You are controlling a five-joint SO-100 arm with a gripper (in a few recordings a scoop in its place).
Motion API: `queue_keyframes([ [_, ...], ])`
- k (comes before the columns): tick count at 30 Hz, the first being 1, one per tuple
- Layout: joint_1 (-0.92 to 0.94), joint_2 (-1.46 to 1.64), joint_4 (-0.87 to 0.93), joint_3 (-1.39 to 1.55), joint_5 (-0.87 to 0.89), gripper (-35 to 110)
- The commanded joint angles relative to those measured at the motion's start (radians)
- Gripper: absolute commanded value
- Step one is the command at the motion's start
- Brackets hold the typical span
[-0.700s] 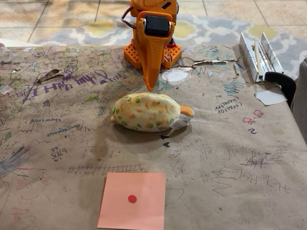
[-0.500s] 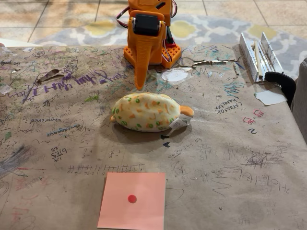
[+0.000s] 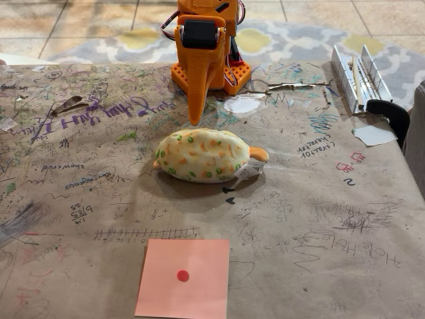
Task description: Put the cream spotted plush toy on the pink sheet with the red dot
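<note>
Fixed view: one camera, set at the near edge of the table (image 3: 319, 219), opposite the arm, raised and tilted down. It faces toward 12 o'clock, where the arm's base (image 3: 207, 72) stands; tiled floor and rug (image 3: 292, 36) lie beyond. Range: close to middling. The pink sheet (image 3: 184, 278) sits at 6 o'clock, cut by the bottom edge; the plush toy (image 3: 202, 156) lies near centre.

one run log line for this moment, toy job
gripper: above table behind toy, jaw state unclear | cream spotted plush toy: lying on table, ungrasped | square pink paper sheet with red dot: bare | placement: not done
</note>
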Motion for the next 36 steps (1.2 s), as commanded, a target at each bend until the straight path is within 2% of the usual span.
queue_keyframes([
  [1, 0.011, 0.014, -0.015, -0.002, -0.005, 0],
  [6, -0.049, 0.014, -0.029, -0.002, -0.066, 0],
  [9, -0.161, 0.014, 0.011, -0.025, -0.305, 0],
  [12, -0.161, -0.005, 0.106, -0.169, -0.420, 2],
  [14, -0.224, -0.074, 0.225, -0.322, -0.586, 8],
  [17, -0.310, -0.225, 0.466, -0.565, -0.877, 24],
  [19, -0.325, -0.299, 0.583, -0.658, -1.029, 26],
  [22, -0.255, -0.393, 0.649, -0.686, -1.275, 28],
  [26, -0.052, -0.471, 0.649, -0.618, -1.698, 29],
  [28, 0.034, -0.509, 0.601, -0.586, -1.838, 29],
  [32, 0.130, -0.548, 0.387, -0.482, -1.963, 26],
  [36, 0.160, -0.615, 0.156, -0.354, -1.990, 29],
])
